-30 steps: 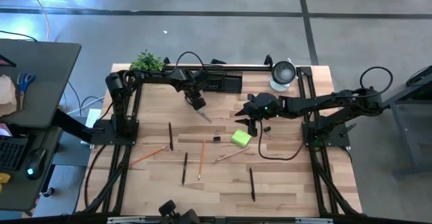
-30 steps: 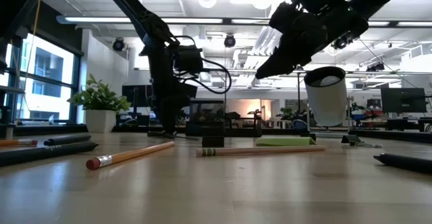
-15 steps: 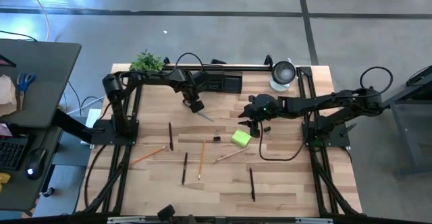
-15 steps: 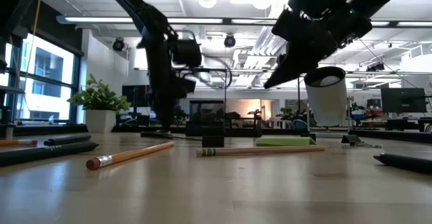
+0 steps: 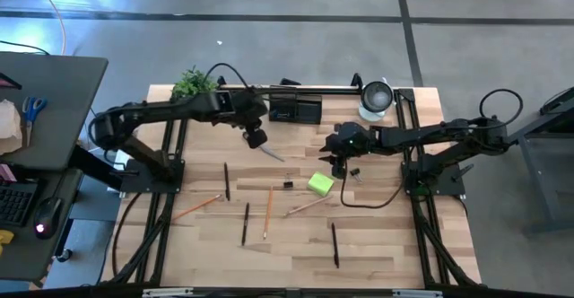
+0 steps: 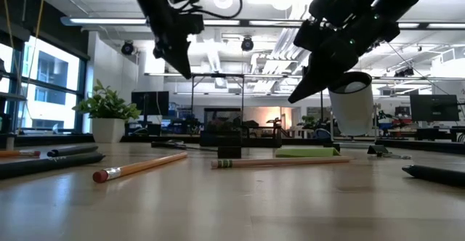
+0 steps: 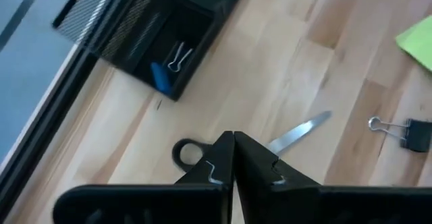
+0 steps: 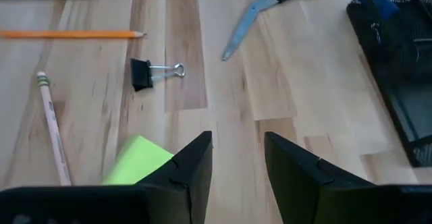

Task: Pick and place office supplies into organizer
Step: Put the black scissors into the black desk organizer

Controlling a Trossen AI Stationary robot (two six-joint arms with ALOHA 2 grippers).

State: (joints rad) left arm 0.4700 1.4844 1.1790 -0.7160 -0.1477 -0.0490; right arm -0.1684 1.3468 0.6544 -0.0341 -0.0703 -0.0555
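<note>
On the wooden table (image 5: 377, 235), the supplies lie loose across the middle, judged to be set out so either arm can reach them, while the black organizer (image 5: 296, 109) sits against the far rail, between the potted plant (image 5: 194, 82) and the white cup (image 5: 376, 99). The left wrist view shows the tray already holding a blue eraser (image 7: 159, 77) and one binder clip (image 7: 177, 55).

The left arm stretches in from its base along the far side of the table, its gripper (image 5: 256, 139) raised above the black-handled scissors (image 5: 272, 153), fingers pressed together and empty; from its own camera the scissors' blade (image 7: 299, 132) pokes out past the shut tips. That pose suggests the scissors are its next target, though it must open before descending.

The right arm extends across from the opposite side, its gripper (image 5: 338, 145) hanging in the air beside the lime-green sticky-note pad (image 5: 320, 184), fingers parted and holding nothing. Its wrist camera looks down on the pad's corner (image 8: 138, 158), a loose binder clip (image 8: 154, 72), and an orange pencil (image 8: 71, 34).

Pens (image 5: 334, 244) and pencils (image 5: 267, 210) nearer the front edge lie untouched. Most of the sorting appears still ahead.
</note>
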